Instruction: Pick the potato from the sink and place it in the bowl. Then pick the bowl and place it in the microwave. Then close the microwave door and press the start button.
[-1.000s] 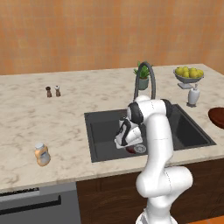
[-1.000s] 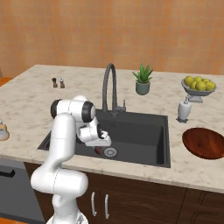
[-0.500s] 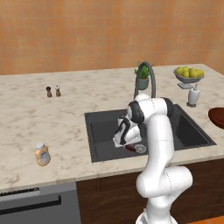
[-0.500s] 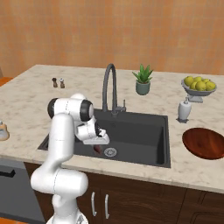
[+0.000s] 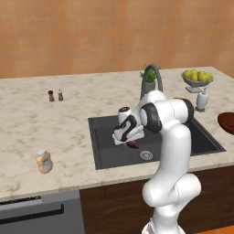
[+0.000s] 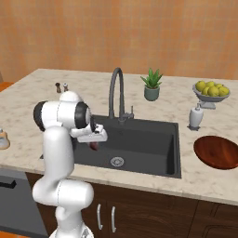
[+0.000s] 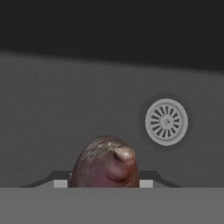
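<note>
Pincer [image 7: 105, 183] now narrowed onto the potato [image 7: 105, 164], slightly higher above the sink [image 5: 103, 141] floor.

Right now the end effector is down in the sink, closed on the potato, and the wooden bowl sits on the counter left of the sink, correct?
One error: the bowl sits on the counter right of the sink, as the right base view shows. The end effector is closed on the potato.

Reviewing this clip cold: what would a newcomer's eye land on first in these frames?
First the white arm bent down into the dark sink, its gripper closed on the reddish-brown potato, with the steel drain just beyond it in the hand view. Next the wooden bowl on the counter right of the sink, in front of the soap dispenser.
</note>
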